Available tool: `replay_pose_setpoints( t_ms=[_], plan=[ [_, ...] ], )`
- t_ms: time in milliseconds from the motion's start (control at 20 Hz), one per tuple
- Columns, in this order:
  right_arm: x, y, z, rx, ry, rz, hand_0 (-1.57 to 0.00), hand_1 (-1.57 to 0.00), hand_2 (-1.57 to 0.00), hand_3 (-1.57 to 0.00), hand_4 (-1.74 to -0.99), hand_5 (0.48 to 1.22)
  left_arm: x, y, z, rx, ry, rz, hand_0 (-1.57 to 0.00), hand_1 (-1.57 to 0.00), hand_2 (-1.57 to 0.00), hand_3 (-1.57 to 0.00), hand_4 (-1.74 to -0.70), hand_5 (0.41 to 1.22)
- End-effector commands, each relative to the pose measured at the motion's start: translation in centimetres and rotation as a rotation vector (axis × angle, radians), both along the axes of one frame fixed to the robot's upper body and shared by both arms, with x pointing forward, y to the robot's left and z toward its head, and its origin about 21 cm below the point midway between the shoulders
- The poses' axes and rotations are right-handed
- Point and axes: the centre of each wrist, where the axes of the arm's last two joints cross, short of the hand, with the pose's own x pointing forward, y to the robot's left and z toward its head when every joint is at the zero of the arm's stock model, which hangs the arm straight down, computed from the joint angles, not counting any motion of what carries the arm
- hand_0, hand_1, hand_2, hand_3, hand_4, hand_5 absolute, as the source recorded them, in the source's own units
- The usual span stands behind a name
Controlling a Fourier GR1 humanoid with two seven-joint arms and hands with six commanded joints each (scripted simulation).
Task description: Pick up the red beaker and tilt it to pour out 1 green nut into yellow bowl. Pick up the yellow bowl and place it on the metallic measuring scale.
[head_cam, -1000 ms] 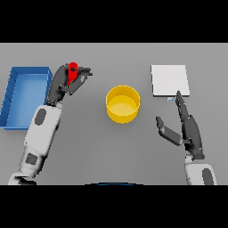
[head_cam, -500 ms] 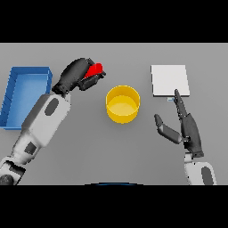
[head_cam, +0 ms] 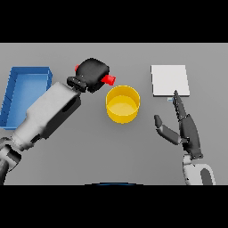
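— How is the red beaker [head_cam: 108, 79] held, and why?

— It is wrapped in the curled fingers of the left hand [head_cam: 92, 74], raised and tipped on its side, mouth aimed right toward the yellow bowl [head_cam: 122, 103] just beside and below it, so a green nut can be tipped in. No nut is seen.

— And the right hand [head_cam: 186, 130]?

— It is kept idle at the near right, fingers straight, nothing held, close to the metallic measuring scale [head_cam: 169, 80] at the far right. A blue bin [head_cam: 13, 82] is set far left.
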Motion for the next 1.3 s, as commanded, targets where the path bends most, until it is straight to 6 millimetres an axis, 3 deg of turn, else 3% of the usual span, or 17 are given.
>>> replay_pose_setpoints(
  t_ms=[0, 200, 550, 950, 1250],
  plan=[
    [0.0, -0.5, -0.2, 0.009, 0.015, -0.012, 0.00, 0.00, 0.00, 0.00, -1.195, 0.671, 0.4, -0.3, 0.6, 0.050, -0.012, -0.028, -1.57, -1.57, -1.57, -1.38, -1.71, 1.211],
    [-0.1, -0.1, -0.5, 0.059, 0.026, -0.010, 0.00, 0.00, 0.00, 0.00, -1.206, 0.639, 0.9, -1.9, 1.5, 0.245, -0.045, -0.116, -1.57, -1.57, -1.57, -1.29, -1.72, 1.217],
    [0.3, -0.2, -0.3, 0.025, -0.021, -0.037, 0.00, 0.00, 0.00, 0.00, -1.205, 0.584, 0.9, -4.3, 1.8, 0.516, -0.113, -0.294, -1.57, -1.57, -1.57, -1.51, -1.73, 1.220],
    [0.2, -0.1, -0.5, 0.031, -0.019, -0.036, 0.00, 0.00, 0.00, 0.00, -1.135, 0.567, 0.6, -6.1, 2.2, 0.788, -0.237, -0.450, -1.57, -1.57, -1.57, -1.56, -1.74, 1.221],
    [0.0, -0.3, -0.4, 0.028, -0.034, -0.031, 0.00, 0.00, 0.00, 0.00, -1.135, 0.580, 0.6, -7.4, 2.2, 0.953, -0.341, -0.517, -1.57, -1.57, -1.57, -1.57, -1.73, 1.221]
  ],
)
